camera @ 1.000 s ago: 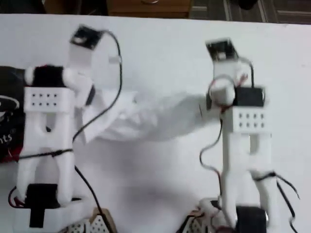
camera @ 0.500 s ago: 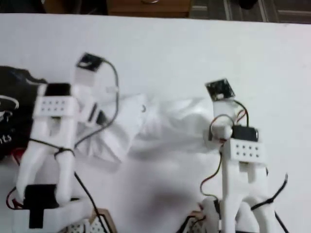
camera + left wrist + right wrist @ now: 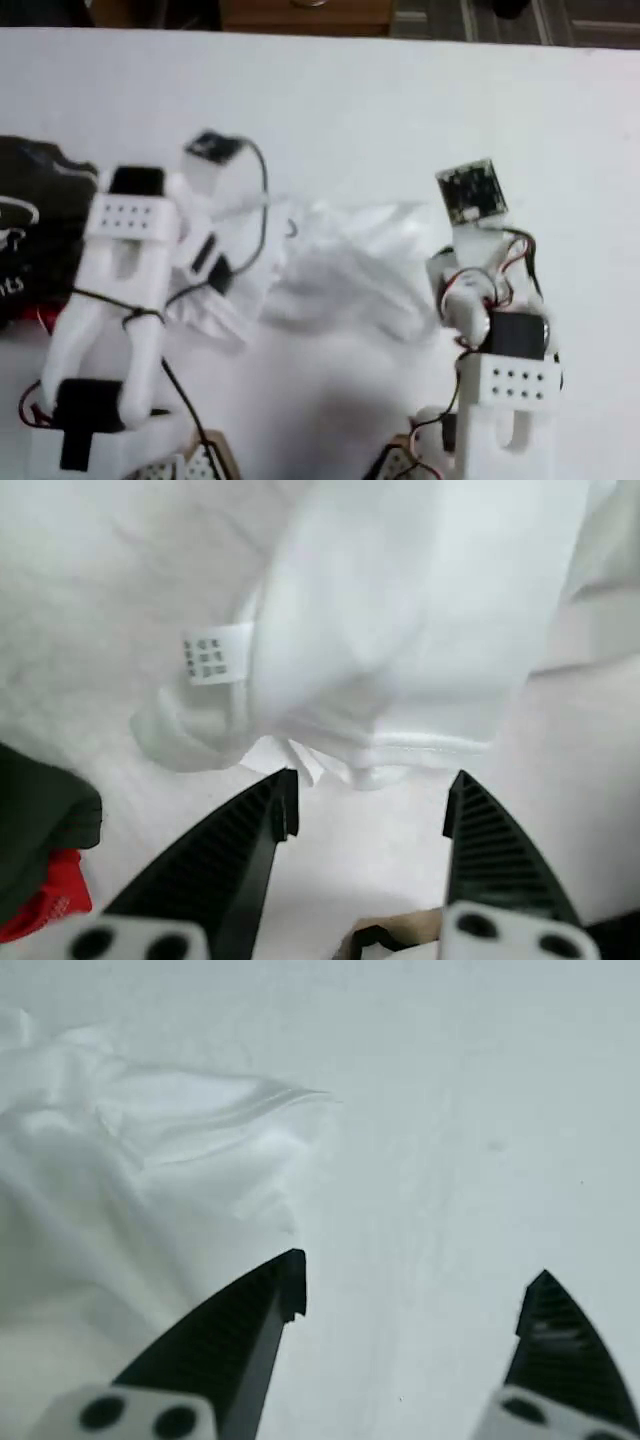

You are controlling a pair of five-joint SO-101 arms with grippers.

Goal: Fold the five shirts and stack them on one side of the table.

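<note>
A crumpled white shirt (image 3: 330, 265) lies in the middle of the table between the two arms. A dark folded shirt (image 3: 30, 225) with a bit of red beneath it rests at the table's left edge. My left gripper (image 3: 370, 795) is open just above the white shirt's (image 3: 400, 640) hem, near a small label (image 3: 208, 655), with nothing between its fingers. My right gripper (image 3: 415, 1290) is open over bare table beside the white shirt's (image 3: 110, 1180) rumpled edge, holding nothing. In the high view the left arm (image 3: 130, 260) stands over the shirt's left end and the right arm (image 3: 490, 300) at its right end.
The white table (image 3: 400, 100) stretches bare toward the far edge and to the right of the shirt. The arm bases and cables (image 3: 190, 400) sit along the near edge. The dark cloth (image 3: 40, 830) and a red piece (image 3: 40, 905) show at the left wrist view's corner.
Both arms have drawn back toward the near edge. The white shirt, stretched between the grippers a second ago, now lies loose and crumpled on the table, let go by both.
</note>
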